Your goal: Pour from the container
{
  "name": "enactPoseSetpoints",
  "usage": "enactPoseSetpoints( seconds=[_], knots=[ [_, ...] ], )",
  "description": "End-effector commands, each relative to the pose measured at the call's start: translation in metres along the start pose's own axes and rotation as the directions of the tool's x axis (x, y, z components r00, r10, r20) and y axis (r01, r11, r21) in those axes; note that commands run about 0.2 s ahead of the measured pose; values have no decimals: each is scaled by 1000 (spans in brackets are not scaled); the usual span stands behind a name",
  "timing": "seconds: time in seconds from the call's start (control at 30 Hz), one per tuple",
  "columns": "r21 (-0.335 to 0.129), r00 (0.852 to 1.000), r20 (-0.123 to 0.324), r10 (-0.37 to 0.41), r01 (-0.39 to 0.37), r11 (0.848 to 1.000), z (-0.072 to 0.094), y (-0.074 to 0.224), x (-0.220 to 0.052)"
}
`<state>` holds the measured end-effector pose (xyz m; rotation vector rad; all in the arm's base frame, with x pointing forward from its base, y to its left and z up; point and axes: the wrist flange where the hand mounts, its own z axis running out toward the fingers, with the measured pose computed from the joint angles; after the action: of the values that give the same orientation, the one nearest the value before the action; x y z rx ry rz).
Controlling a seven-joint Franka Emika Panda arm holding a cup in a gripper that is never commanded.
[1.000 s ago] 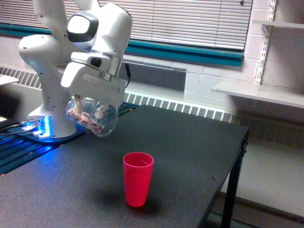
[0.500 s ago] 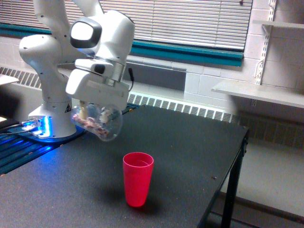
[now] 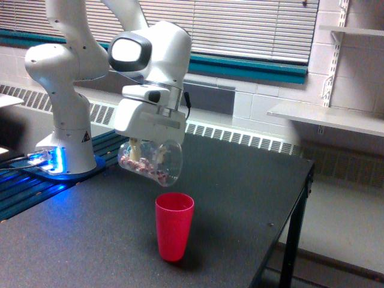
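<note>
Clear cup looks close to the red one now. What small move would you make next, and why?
Probably tilt the clear cup a little further, mouth down. The gripper holds it on its side just above the red cup, its mouth toward the exterior view's right and roughly over the red rim. The small pieces inside sit near the lip and none appears to be falling yet.

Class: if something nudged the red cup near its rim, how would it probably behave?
The red cup looks tall, narrow-based and possibly empty, so it would probably tip easily. It seems thin plastic, likely light, so it may slide on the table. Once down, it could roll.
</note>
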<state>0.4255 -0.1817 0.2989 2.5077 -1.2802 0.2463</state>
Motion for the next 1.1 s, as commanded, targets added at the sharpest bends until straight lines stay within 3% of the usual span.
enactPoseSetpoints(
  seconds=[0.03,0.47,0.7,1.1],
  knots=[
    [3,1000,-20,8,-8,1000,-10,-4,9],
    [-12,999,-38,8,-8,1000,-25,1,24],
    [-47,997,-71,-31,27,998,-52,2,48],
    [-75,997,-65,-29,24,997,-54,11,47]
  ],
)
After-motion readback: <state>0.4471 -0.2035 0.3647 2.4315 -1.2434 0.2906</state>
